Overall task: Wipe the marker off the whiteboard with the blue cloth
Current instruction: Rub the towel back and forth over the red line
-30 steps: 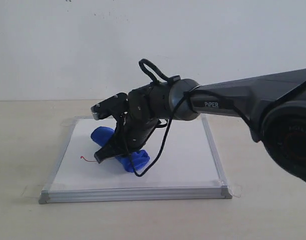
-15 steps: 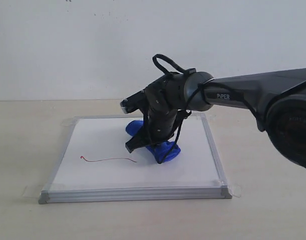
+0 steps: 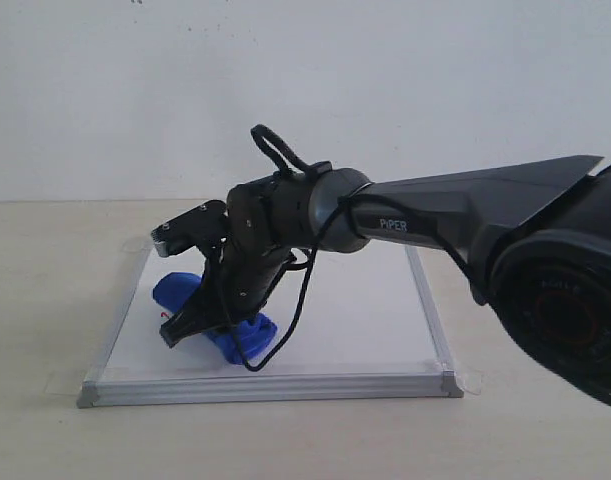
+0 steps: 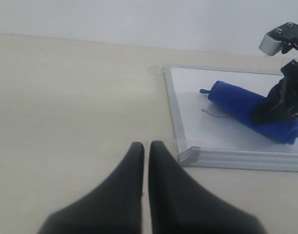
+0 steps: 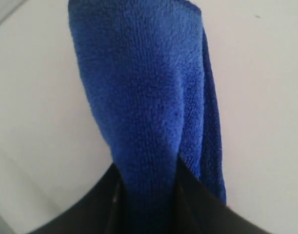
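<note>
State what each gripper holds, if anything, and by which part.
The right gripper pinches the cloth across its roll, toward one end. The left gripper, shut, holds nothing.

A plain white wall (image 3: 305, 90) stands behind the right gripper (image 3: 190, 322), matt and evenly lit (a few tiny dark specks sit at its very top edge). Below that gripper lies a white board, and around the board spreads a pale beige tabletop (image 3: 45, 300) with a faint grain, and it meets the wall in a straight line well behind the gripper. The same tabletop runs under and ahead of the left gripper (image 4: 145, 161), smooth and wide, up to the same white wall. The light is soft, and shadows on the surface are faint with blurred edges.
</note>
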Controlling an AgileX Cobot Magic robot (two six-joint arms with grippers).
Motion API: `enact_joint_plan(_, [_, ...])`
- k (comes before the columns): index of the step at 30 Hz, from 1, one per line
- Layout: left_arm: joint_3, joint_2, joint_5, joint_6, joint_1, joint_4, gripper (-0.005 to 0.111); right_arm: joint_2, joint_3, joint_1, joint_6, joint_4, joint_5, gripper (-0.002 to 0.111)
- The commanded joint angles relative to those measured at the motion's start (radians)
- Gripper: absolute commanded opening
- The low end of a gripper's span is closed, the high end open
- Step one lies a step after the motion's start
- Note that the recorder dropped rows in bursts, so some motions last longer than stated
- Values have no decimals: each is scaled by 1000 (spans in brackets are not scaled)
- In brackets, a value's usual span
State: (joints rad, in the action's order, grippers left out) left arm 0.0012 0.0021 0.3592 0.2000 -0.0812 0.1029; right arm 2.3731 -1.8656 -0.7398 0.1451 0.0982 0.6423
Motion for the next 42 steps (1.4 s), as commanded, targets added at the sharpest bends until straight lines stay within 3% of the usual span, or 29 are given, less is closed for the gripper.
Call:
enact_joint_plan(1, [-1,-2,-2,8,5,-9,4,11,0,8,44,39,27,0])
enact_joint_plan(11, [-1,-2,-2,8,5,-9,4,11,0,143,-330,-403,194,0])
enact_joint_plan(14, [-1,-2,-2,8,5,-9,4,11,0,109,-284,-326,161,0])
enact_joint_plan(19, [-1,-2,-2,8,5,-9,4,11,-21,-12,46,45,63,0])
enact_joint_plan(21, [-1,-2,-2,8,5,-9,4,11,-36,-15,48,35,73,0])
enact_joint_plan(23, [-1,-2,-2,8,5,-9,4,11,-41,8,-23,-89,100,0])
enact_joint_plan(26, [-1,-2,-2,8,5,-9,4,22,-41,60,-325,-449,176,0])
enact_joint_plan(29, [-1,-2,-2,8,5,-9,4,39,-41,71,-350,-479,188,0])
enact_joint_plan(33, [-1,-2,-2,8,5,-9,4,48,-41,49,-299,-374,102,0])
enact_joint_plan(40, [-1,-2,-2,8,5,-9,4,71,-130,20,31,115,11,0])
enact_joint_plan(42, [-1,-2,-2,8,5,-9,4,85,-156,23,65,145,25,0])
